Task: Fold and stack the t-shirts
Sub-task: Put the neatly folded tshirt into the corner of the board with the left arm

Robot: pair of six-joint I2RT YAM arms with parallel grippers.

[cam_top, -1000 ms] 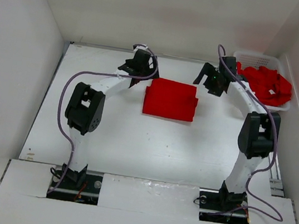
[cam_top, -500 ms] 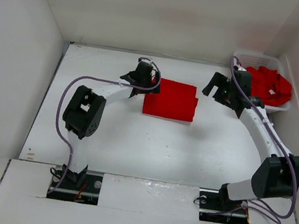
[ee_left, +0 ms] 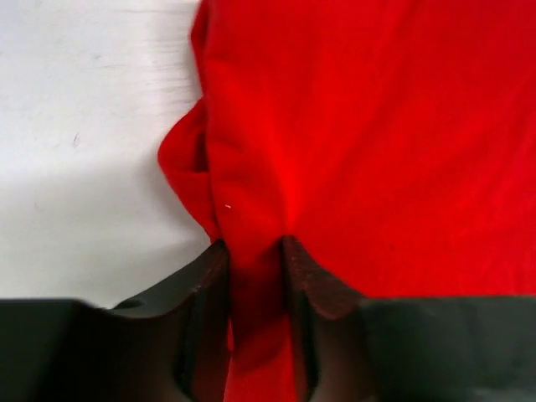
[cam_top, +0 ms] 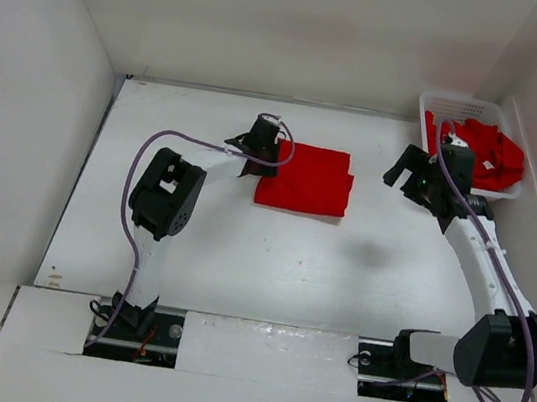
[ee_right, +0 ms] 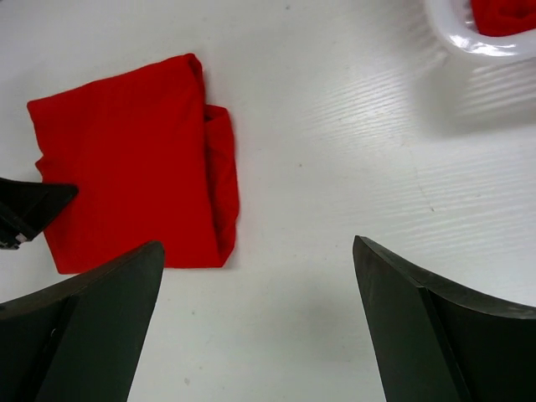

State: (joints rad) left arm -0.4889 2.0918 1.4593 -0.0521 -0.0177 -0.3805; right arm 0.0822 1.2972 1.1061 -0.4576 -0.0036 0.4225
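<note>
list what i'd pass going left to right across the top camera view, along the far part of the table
left gripper pinching the shirt's left edge → folded red t-shirt → open right gripper → white basket holding loose red t-shirts

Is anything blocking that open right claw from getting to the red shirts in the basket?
Nothing visible. The right gripper hangs open beside the basket, with only bare table between them. The shirts lie piled inside, so it would probably have to reach over the basket's near wall.
</note>
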